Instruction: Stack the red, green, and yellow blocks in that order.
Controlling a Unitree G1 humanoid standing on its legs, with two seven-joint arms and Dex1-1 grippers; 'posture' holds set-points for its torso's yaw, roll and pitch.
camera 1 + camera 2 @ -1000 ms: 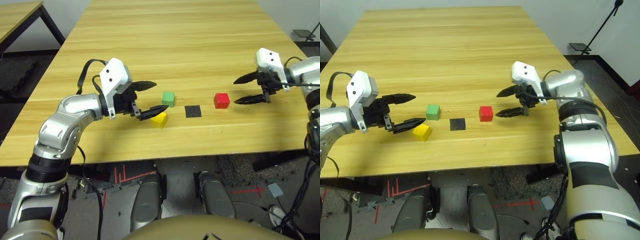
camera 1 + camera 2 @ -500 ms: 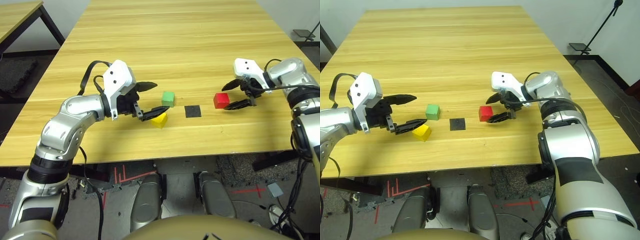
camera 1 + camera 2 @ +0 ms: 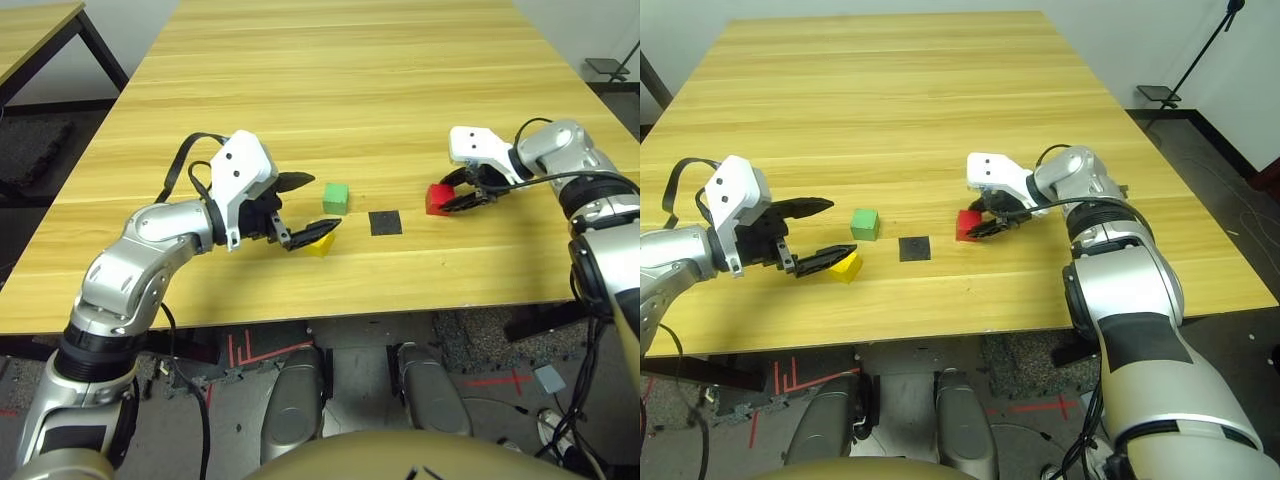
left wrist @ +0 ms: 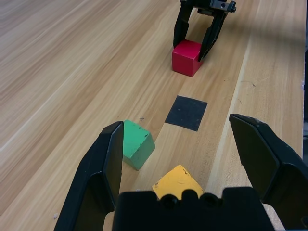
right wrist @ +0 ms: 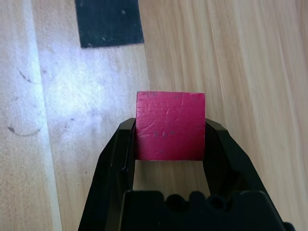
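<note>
The red block [image 5: 170, 125] rests on the wooden table [image 3: 340, 80], right of centre. My right gripper [image 3: 448, 197] is shut on it, one finger pressed against each side. The green block [image 3: 336, 198] sits left of centre. The yellow block [image 3: 320, 243] lies just in front of it, nearer the table's front edge. My left gripper [image 3: 842, 227] is open and low over the table, pointing right. The yellow block [image 4: 178, 180] lies between its fingers, close to the lower one. The green block [image 4: 136, 143] is just beyond the tip of the other finger.
A flat black square patch [image 3: 386, 222] lies on the table between the green and red blocks. The table's front edge [image 3: 330, 305] runs just below the blocks. A second wooden table [image 3: 30, 30] stands at the far left. Bare wood stretches behind the blocks.
My right gripper has moved left to the red block and shut on it. My left gripper has edged right toward the yellow block and stays open.
</note>
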